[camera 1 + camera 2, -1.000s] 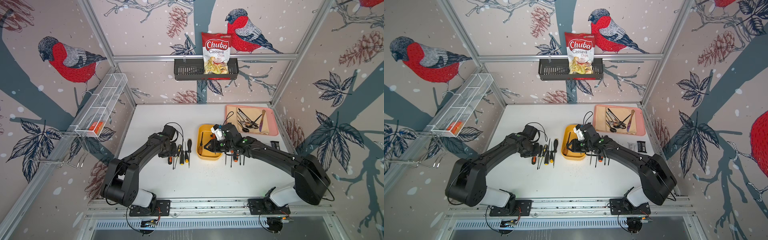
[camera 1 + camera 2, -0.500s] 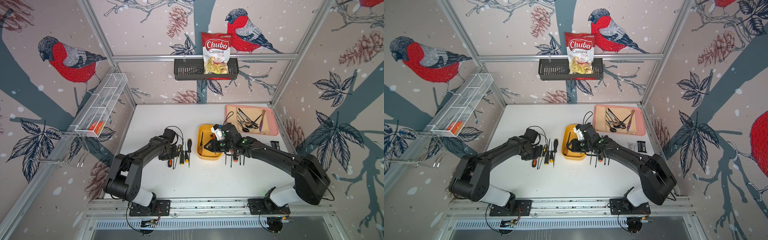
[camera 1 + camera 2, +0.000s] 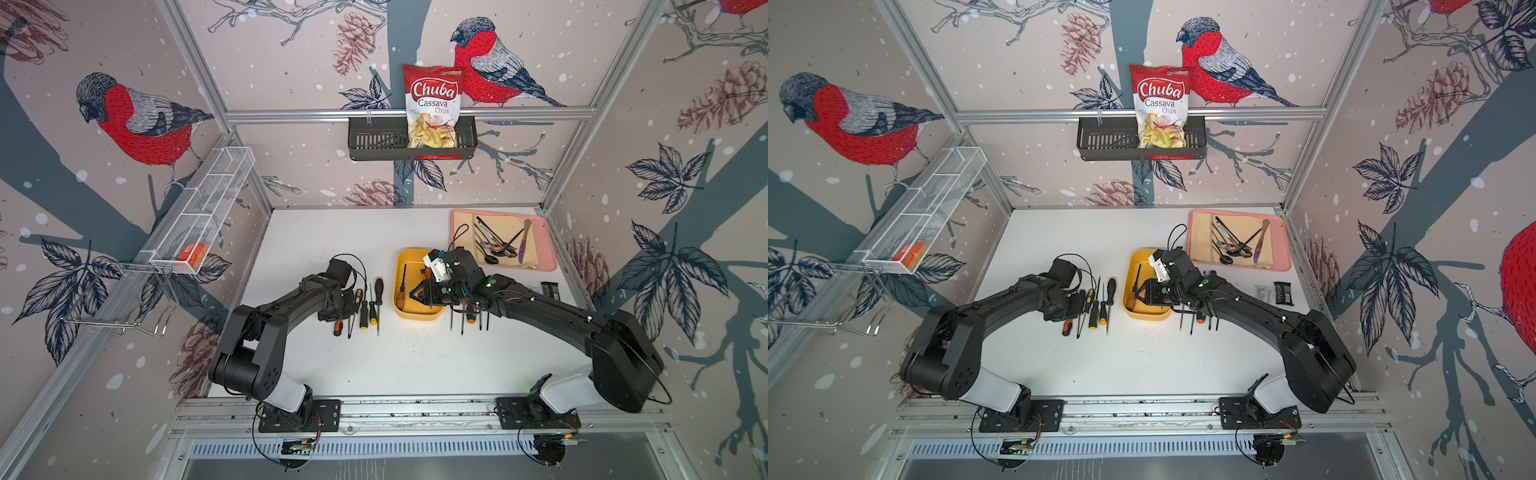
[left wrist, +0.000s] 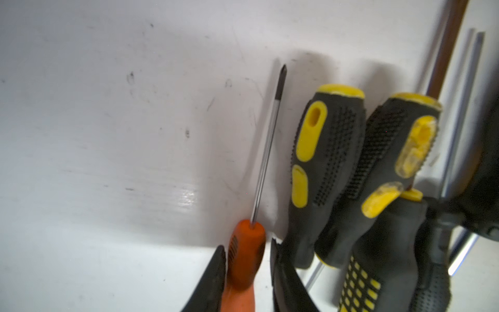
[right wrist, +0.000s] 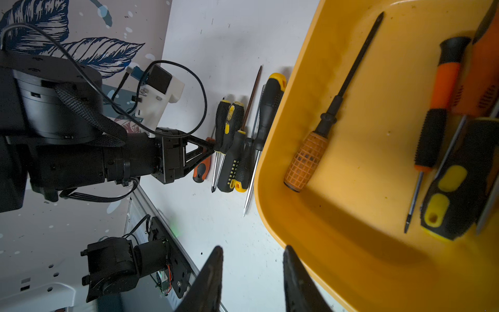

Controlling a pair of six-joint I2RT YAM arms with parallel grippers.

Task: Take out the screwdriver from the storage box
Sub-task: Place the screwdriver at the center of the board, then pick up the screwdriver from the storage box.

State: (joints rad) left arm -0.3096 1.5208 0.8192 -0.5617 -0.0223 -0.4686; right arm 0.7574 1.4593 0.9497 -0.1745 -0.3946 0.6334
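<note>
- The only writing we can read is "Chuba Cassava Chips", on the red and white crinkly snack bag (image 3: 432,108) standing in the black slotted metal basket (image 3: 374,143) on the back rail.
- A small dark wrapped packet (image 3: 550,289) lies on the white table (image 3: 374,365) near the right wall. Its print is too small for us to read, as is that of the orange carton (image 3: 192,253) in the white wire wall shelf (image 3: 208,199).
- The storage box, a shallow yellow plastic tub with rounded corners (image 5: 351,221), sits mid-table between the arms, near the flat pink tray (image 3: 549,245) of cutlery.
- Inside it we see an orange mesh-handled screwdriver with a black shaft (image 5: 306,162). It lies apart from a slim orange and black screwdriver (image 5: 434,129) and a black and yellow handle (image 5: 453,200). More tools there are cut off by the frame edge.
- The right gripper (image 5: 253,247) stands by the tub's rim, fingers spread, with only bare table between them.
- The left gripper (image 4: 248,245) straddles the handle of an orange-handled slim screwdriver (image 4: 263,162) lying on the table beside a row of black and yellow screwdrivers (image 4: 324,167). A sliver of table shows beside the handle, so the fingers are spread, not pinching.
- In both top views the right arm covers part of the tub, and thin shafts (image 3: 462,324) and an orange and black handle poke out from under it.
</note>
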